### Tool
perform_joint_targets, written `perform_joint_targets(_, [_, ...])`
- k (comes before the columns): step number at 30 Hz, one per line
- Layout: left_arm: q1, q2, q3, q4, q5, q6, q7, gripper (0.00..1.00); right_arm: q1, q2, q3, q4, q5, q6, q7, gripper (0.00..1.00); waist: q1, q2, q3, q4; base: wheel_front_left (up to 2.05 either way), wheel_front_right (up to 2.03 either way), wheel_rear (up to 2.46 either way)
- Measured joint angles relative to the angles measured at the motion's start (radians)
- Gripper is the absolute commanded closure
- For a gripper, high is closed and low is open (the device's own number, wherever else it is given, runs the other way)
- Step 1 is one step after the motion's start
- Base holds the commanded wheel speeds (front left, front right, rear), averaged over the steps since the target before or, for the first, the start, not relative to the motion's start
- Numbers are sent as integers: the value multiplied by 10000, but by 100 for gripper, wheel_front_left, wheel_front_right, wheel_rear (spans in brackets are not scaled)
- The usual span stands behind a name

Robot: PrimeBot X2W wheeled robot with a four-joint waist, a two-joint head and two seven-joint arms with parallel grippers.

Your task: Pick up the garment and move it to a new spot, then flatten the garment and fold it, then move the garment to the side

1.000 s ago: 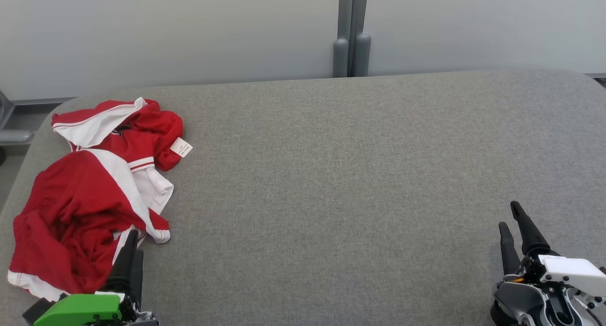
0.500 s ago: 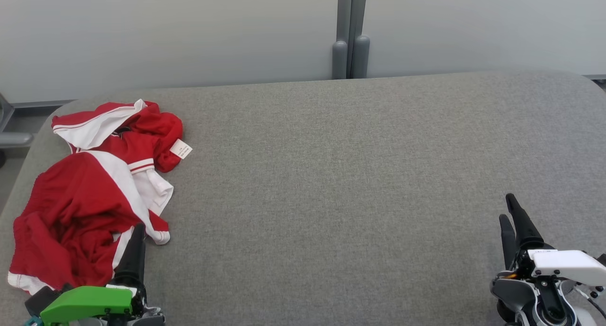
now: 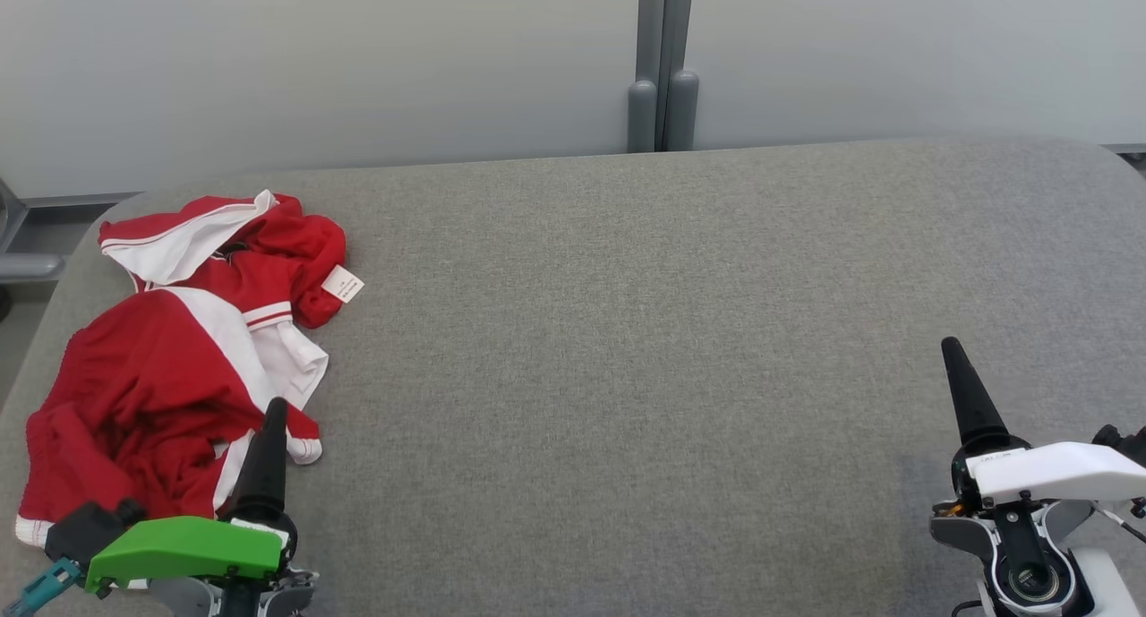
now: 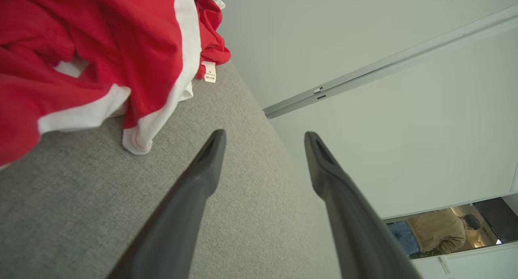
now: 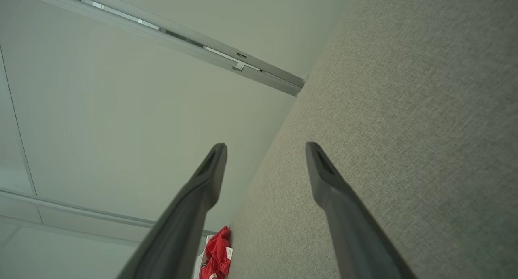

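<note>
The crumpled red and white fabric sports garment (image 3: 152,366) is lying in a heap at the far left end of the grey cloth-covered counter (image 3: 627,330). None of it is being lifted, so I judge the first step, the pick-up, to be the one in hand and not yet done. The left tool (image 4: 265,135) is hovering low over the counter with its two long dark fingers spread and nothing between them. It is sitting just beside the garment's near right hem, whose white-edged corner is lying a little to the left of the fingers. The right tool (image 5: 265,146) is waiting at the near right, well apart from the cloth, its two fingers likewise spread and empty. As I read it, the next move is calling for the left tool to go left and farther in over the heap, come down on a raised fold and pinch it, then carry the cloth toward the bare middle of the counter. Counting: one garment, one small white label (image 3: 343,283) sticking out of its far right side, two tools with two fingers each, one counter, and one person (image 4: 441,230) standing in a distant opening in the left wrist view.
</note>
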Motion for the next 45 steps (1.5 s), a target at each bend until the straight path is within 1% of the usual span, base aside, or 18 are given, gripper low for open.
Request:
perform_joint_targets(9, [2,234,-416,-393,1871,282,-311,0,9,-176,602,-194,-1708,-221,-282,0,0,0,-43,-4,0,0,0])
perform_joint_targets(21, [63,291,-857,-777,4050,616,-725,0,210,-211,1177,-407,-3662,-587,-704,0,0,0,-124,-36,0,0,0])
perform_joint_targets(27, [279,303,-949,-940,4947,796,-951,0,227,-228,1444,-543,-4631,-690,-913,0,0,0,-166,-51,0,0,0])
perform_joint_targets(29, [314,303,-972,-943,5124,830,-957,0,229,-236,1475,-571,-4775,-700,-953,0,0,0,-173,-54,0,0,0])
perform_joint_targets(31, [325,303,-1030,-970,5388,899,-1037,0,230,-245,1546,-629,-5078,-777,-982,0,0,0,-187,-60,0,0,0])
perform_joint_targets(35, [374,303,-1158,-1030,5937,991,-1177,0,250,-249,1735,-709,-5649,-794,-1147,0,0,0,-212,-74,0,0,0])
perform_joint_targets(36, [411,303,-1187,-1041,6046,1041,-1233,0,254,-251,1774,-740,-5822,-865,-1191,0,0,0,-218,-77,0,0,0])
perform_joint_targets(45, [686,305,-1337,-1076,7227,1229,-1511,0,448,-272,2119,-842,-7047,-963,-1482,0,0,0,-257,-106,0,0,0])
